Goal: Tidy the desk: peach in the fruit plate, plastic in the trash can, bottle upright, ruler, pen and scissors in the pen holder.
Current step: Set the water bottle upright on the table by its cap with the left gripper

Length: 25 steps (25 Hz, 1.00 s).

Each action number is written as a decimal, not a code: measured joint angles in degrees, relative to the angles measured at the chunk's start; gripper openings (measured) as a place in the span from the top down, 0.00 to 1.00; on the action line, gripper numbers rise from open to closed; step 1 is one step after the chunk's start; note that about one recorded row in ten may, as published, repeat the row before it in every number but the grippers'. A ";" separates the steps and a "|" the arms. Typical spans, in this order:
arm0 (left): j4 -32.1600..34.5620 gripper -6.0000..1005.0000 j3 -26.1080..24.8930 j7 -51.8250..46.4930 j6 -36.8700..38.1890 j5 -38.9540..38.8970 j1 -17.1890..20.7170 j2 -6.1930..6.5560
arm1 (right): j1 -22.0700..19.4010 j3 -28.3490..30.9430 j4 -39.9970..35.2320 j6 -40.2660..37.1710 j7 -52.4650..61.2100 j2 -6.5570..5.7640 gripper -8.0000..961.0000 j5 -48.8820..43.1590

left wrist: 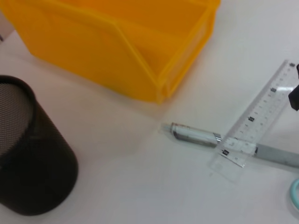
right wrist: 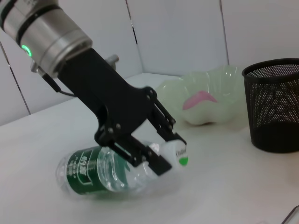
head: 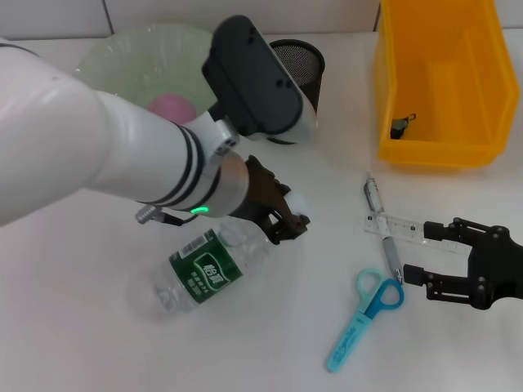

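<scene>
The bottle [head: 208, 268] lies on its side on the desk [head: 98, 343], in the front middle. Its long axis goes diagonally: the white cap [right wrist: 175, 154] points toward the back and right, the base toward the front and left. The left gripper [head: 288, 219] reaches down at a slant from the left arm and its fingers [right wrist: 159, 122] are pinched on the neck of the bottle, just under the cap.

To the right of the bottle, the pen [head: 382, 233] and the ruler [head: 402, 229] lie crossed, the clear ruler on top of the pen. The scissors [head: 359, 318] lie just in front of them, loops toward the pen. The right gripper [head: 414, 253] rests low at the right edge, its fingers spread apart, close to the ruler's end.

At the back stand the pen holder [head: 301, 65], the yellow trash can [head: 437, 82] with a small scrap inside, and the fruit plate [head: 131, 61] holding the peach [head: 170, 106].
</scene>
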 joint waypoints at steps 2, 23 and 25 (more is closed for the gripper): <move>1.66 0.55 -1.20 1.31 0.46 0.04 1.47 0.01 | 0.14 0.00 -0.01 0.00 0.36 0.00 0.15 0.00; 17.60 0.55 -10.19 5.72 1.78 2.99 15.51 0.24 | 0.89 0.09 -0.81 0.81 2.59 0.00 0.15 0.01; 19.21 0.55 -10.99 5.99 1.77 2.97 16.77 0.24 | 0.97 0.09 -0.84 0.81 2.66 -0.04 0.15 0.01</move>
